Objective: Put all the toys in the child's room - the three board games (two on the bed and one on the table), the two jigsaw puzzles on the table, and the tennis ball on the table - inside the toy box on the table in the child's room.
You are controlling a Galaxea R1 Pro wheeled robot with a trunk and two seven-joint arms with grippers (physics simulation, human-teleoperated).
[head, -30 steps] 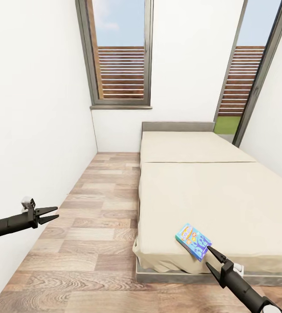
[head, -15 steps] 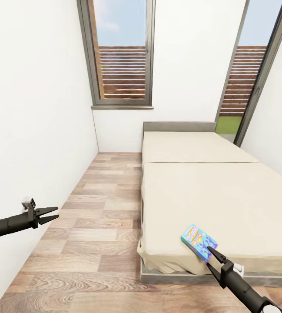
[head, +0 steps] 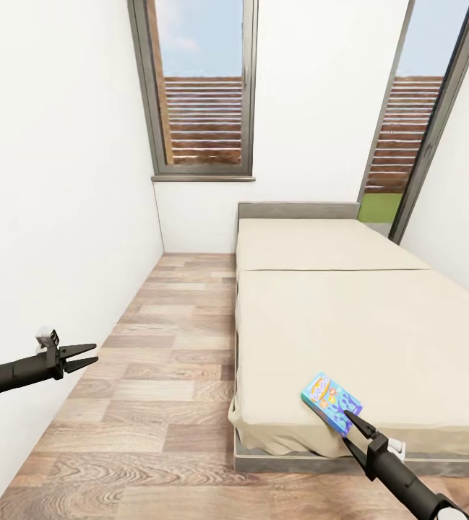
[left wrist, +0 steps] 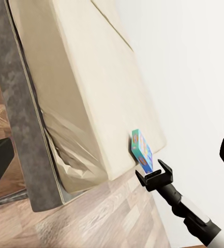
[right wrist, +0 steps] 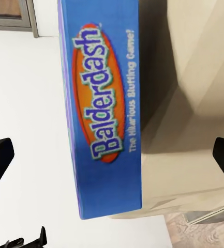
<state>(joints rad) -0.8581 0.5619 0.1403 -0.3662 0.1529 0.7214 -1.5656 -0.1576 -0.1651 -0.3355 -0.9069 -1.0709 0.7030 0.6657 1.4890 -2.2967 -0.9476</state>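
The small blue printed cardboard game box (head: 326, 401), lettered "Balderdash" in the right wrist view (right wrist: 104, 103), is seen lying flat on the plain beige mattress of the low wide bed (head: 350, 318), close to the near corner at the foot end, where the sheet hangs rumpled over the grey frame. It is placed within easy reach of the bed's edge, so an approach from the floor side is judged workable. The right gripper (head: 355, 422) is held just beside the box's near end with its two black fingers spread apart; in the right wrist view the box lies between the finger tips at either edge, with clear space on each side, so nothing is grasped yet. The jaws are judged to be lined up for a closing pinch across the box's narrow width. In the left wrist view the same box (left wrist: 142, 150) and the right gripper (left wrist: 154, 174) are seen against the mattress edge. The left gripper (head: 79, 355) is held out over the wood-plank floor (head: 162, 375) beside the white wall (head: 53, 217), well apart from the bed, with its fingers parted and nothing between them, presumably kept free for later.
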